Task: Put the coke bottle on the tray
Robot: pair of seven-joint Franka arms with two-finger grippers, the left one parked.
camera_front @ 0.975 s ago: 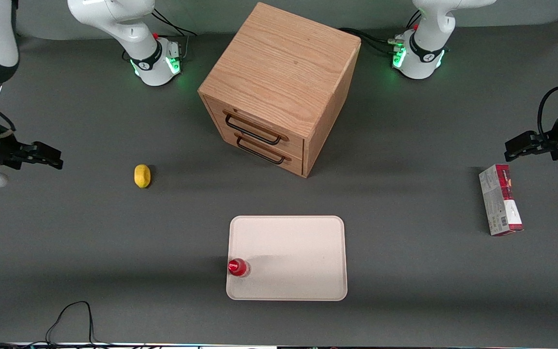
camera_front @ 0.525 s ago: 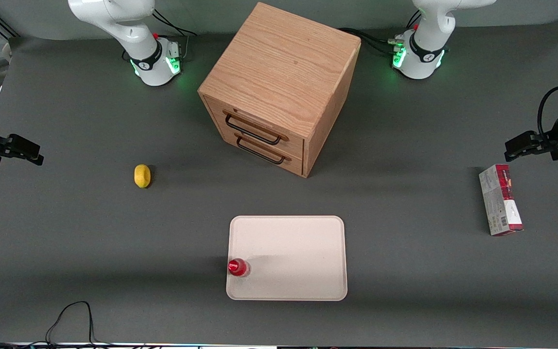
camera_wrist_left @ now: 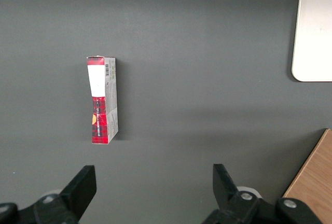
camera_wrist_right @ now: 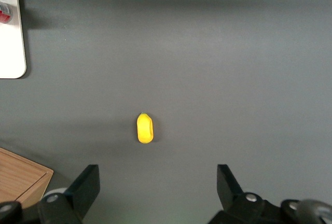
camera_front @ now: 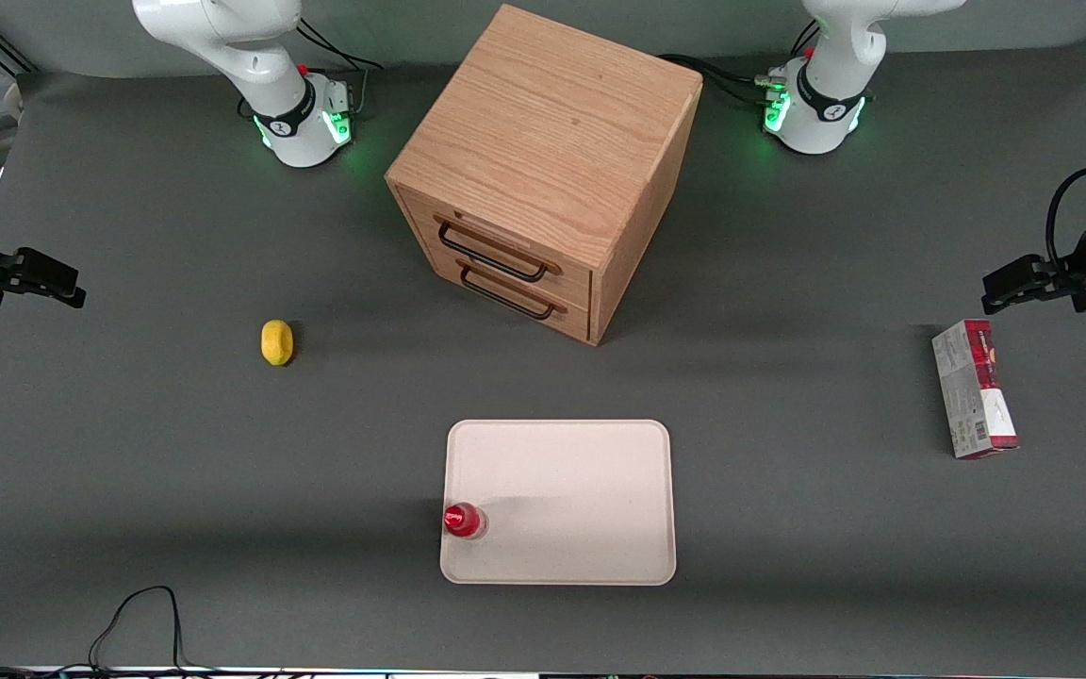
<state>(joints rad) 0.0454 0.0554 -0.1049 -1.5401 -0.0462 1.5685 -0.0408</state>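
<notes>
**Red bottle standing on the cream tray**

Red from cap to label, the coke bottle (camera_front: 463, 521) stands upright on the tray (camera_front: 571, 490), close to the rim at the corner nearer the front camera and toward the working arm's end of the desk (camera_front: 788, 528). In the right wrist view the bottle (camera_wrist_right: 4, 12) is only partly in frame at the edge of the tray (camera_wrist_right: 11, 47).

The gripper (camera_front: 51, 290) hangs above the desk at the working arm's end — well apart from the tray, with nothing in it. Its fingers (camera_wrist_right: 87, 182) are spread wide, and the lemon (camera_wrist_right: 144, 128) lies on the desk below, some way ahead of them.

In the front view the lemon (camera_front: 276, 341) sits between the gripper and the wooden drawer cabinet (camera_front: 543, 170), whose two drawers are closed. A red-and-grey carton (camera_front: 974, 389) lies flat toward the parked arm's end.
</notes>
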